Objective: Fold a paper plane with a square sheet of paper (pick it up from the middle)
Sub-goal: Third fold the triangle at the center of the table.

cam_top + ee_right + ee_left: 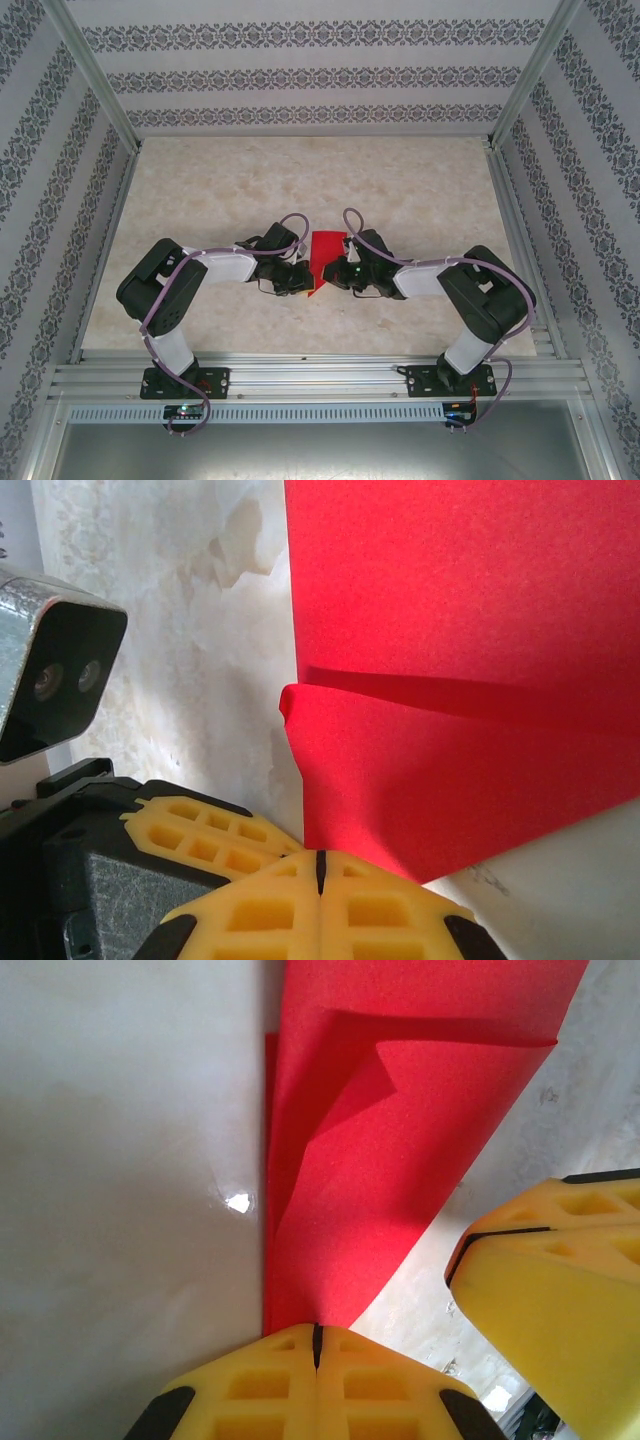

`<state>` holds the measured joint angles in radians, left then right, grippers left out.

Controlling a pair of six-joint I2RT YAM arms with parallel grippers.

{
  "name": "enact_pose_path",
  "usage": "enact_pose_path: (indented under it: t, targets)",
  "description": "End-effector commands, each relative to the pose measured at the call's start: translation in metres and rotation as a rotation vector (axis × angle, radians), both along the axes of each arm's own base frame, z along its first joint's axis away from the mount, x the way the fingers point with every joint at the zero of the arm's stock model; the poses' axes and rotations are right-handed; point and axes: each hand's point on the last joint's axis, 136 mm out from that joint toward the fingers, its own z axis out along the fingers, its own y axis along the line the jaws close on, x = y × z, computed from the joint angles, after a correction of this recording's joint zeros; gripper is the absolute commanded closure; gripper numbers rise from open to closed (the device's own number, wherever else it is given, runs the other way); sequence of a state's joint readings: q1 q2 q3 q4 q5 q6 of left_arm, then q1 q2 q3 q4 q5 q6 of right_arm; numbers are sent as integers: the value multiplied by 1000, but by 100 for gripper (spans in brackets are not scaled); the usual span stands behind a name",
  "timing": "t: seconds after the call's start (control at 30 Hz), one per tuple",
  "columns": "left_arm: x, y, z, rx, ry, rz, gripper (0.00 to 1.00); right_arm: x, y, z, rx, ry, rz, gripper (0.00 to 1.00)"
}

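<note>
The square sheet of paper (326, 250), bright red and partly folded, lies between my two arms at the middle of the table. In the left wrist view the red paper (380, 1140) shows a raised flap and a crease, and it narrows down into the seam of my left gripper (317, 1332), which is shut on it. My right gripper (321, 858) is shut too, with the lower edge of the paper (450, 770) running into its fingertips. Seen from above, the left gripper (300, 278) and right gripper (338, 275) meet at the sheet's near end, almost touching.
The beige marbled table (220, 190) lies open behind and beside the arms. Patterned walls (310, 75) close in three sides, and a metal rail (320, 378) runs along the near edge. The right gripper's yellow fingers (560, 1290) stand close beside the left one.
</note>
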<state>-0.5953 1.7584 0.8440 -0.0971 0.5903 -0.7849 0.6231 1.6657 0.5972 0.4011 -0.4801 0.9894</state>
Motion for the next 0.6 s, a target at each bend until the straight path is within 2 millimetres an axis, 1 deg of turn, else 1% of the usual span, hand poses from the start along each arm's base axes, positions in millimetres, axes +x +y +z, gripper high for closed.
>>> enact_pose_path:
  t: [0.0,0.3,0.43,0.57]
  targets:
    - [-28,34,-40,185,109,15,98,-2,12,3,28,-11,17,98]
    - [-27,33,-40,185,107,14,98,-17,12,-21,-10,46,15,99]
    - [-27,33,-40,186,108,13,98,-18,3,-37,-59,75,-20,99]
    - [-28,34,-40,192,109,12,98,-15,-3,-42,-69,82,-41,99]
